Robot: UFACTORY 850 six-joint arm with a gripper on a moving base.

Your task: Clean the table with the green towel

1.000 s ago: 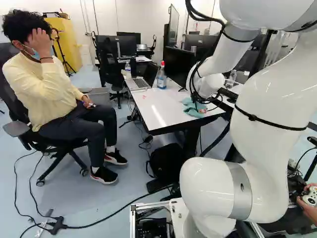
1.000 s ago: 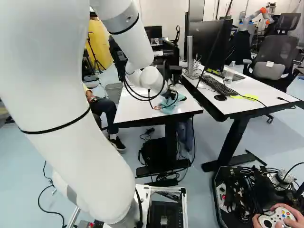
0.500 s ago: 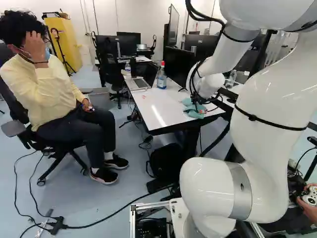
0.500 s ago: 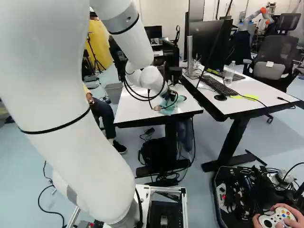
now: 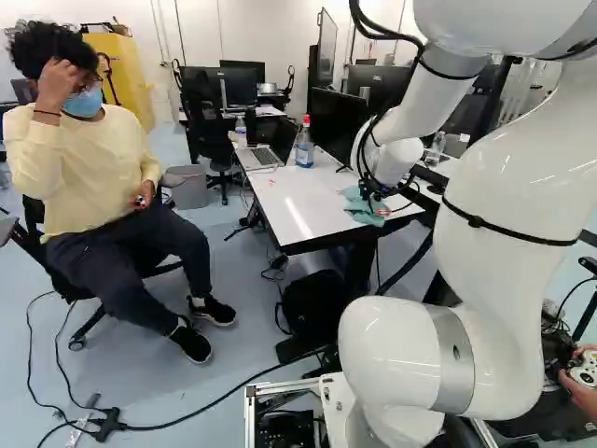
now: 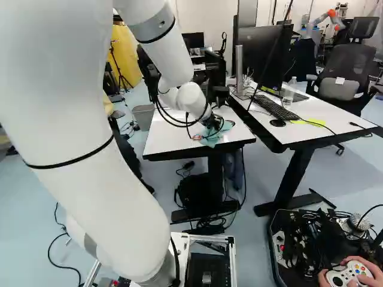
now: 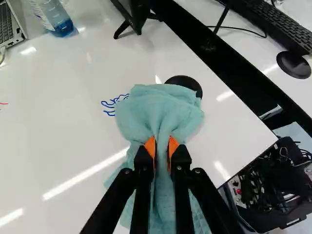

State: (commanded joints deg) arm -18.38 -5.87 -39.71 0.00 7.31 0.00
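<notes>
Base hasn't moved; over the last second the gripper (image 7: 162,142) and the green towel (image 7: 158,105) slid together a touch toward the left of the right base view, away from the black puck (image 7: 187,82). Reads as a small wiping stroke. Fingers are pinched narrow on the bunched towel, which lies on the table (image 7: 58,131), so grip looks OK. Clock from gripper, 12 = straight ahead: blue marks (image 7: 109,104) remain at 10, just beside the towel; red mark (image 7: 4,103) further out between 9 and 10. Job's not finished; I'd sweep toward 10 next. Puck sits at 1, against the towel, easy to shove. Table edge runs 1 to 4, neighbouring desk (image 6: 335,128) past it, so avoid that side. Most room at 8 to 9. Bottle (image 7: 61,24) well off at 11, monitor stand (image 7: 136,17) near 12: keep long strokes short of both.
</notes>
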